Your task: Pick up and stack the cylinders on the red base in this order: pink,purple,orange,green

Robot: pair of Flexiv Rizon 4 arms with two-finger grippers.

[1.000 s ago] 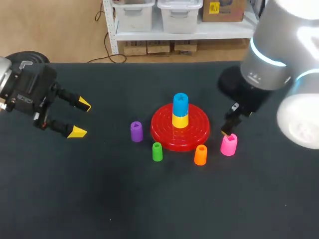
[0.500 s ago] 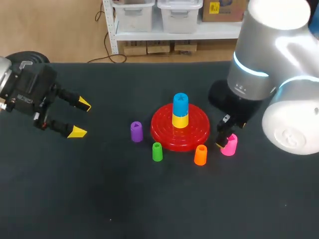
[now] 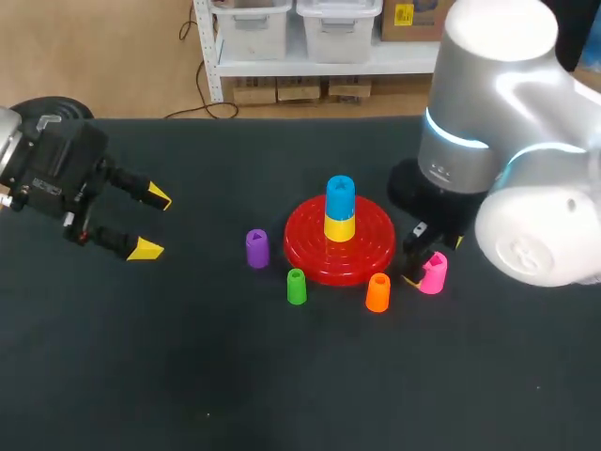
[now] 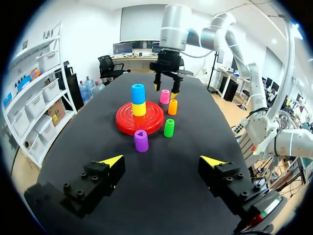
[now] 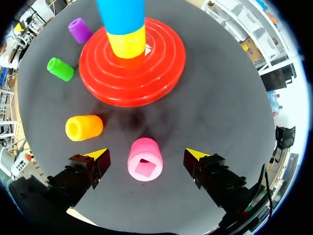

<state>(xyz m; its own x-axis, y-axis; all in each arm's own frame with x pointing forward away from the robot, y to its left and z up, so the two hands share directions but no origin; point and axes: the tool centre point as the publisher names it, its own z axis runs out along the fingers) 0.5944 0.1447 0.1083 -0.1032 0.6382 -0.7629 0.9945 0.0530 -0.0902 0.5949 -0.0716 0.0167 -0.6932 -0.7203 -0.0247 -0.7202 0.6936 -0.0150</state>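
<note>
Since the orange cylinder (image 5: 84, 127) stands near the pink cylinder (image 5: 145, 159), at about 5 o'clock of the red base (image 5: 161, 78) where the pink one sits at about 4 o'clock, it could be knocked over by the nearer finger if the right gripper (image 5: 145, 154) is lowered off-centre. A lopsided squeeze could likewise tip the pink cylinder. A yellow cylinder (image 5: 127, 44) and a blue cylinder (image 5: 121, 12) are already seated on the base, so a tall stack might be toppled on placing. The right arm is poised straight down over the pink cylinder, its fingers spread apart on either side, touching nothing. The left gripper (image 3: 150, 224) is parked well apart at 9 o'clock on the bench (image 3: 282, 376), fingers apart and empty.
</note>
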